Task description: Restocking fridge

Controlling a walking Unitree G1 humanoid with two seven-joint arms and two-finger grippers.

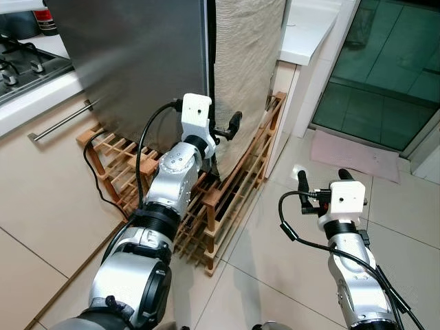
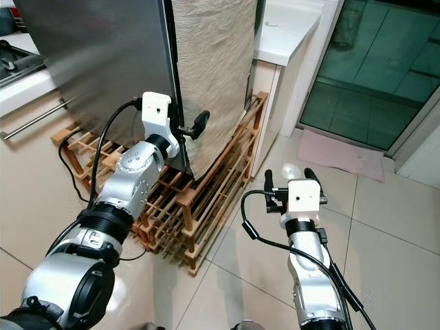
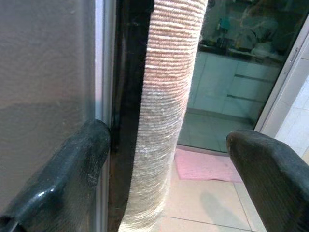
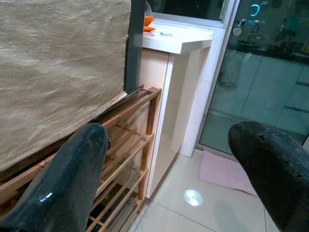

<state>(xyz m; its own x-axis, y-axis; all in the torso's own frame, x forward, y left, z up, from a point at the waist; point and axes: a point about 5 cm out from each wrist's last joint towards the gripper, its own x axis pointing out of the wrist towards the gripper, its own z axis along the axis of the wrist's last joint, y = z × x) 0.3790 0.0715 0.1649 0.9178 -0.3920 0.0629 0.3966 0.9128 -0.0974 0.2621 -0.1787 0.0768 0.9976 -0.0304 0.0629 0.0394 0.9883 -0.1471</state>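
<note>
The fridge [image 1: 137, 62] stands in front of me on a low wooden rack [image 1: 227, 206], and its grey door is closed, so I cannot see what is inside. The long axis of the fridge is upright, and its door face points toward me and a little to my left. A beige textured cloth [image 1: 247, 62] hangs over the right side of the fridge, down to the rack. The slatted shelves of the rack hold nothing that I can make out (only a black cable [image 1: 96, 179] runs along its left end).

My left gripper [image 1: 223, 134] is raised at the right edge of the door, where a dark seam [image 3: 123, 116] separates the door from the cloth. Its two fingers are spread apart; one finger [image 3: 72, 169] touches the door edge beside the seam, the other [image 3: 270, 174] is free in the air on the cloth side, so nothing is clamped.

My right gripper [image 1: 323, 180] is high over the tiled floor [image 1: 275, 275], to the right of the rack and well apart from the fridge. Its fingers are also wide apart and hold nothing. Behind it there is a pink mat [image 1: 354, 155] before a glass door [image 1: 392, 62].
</note>
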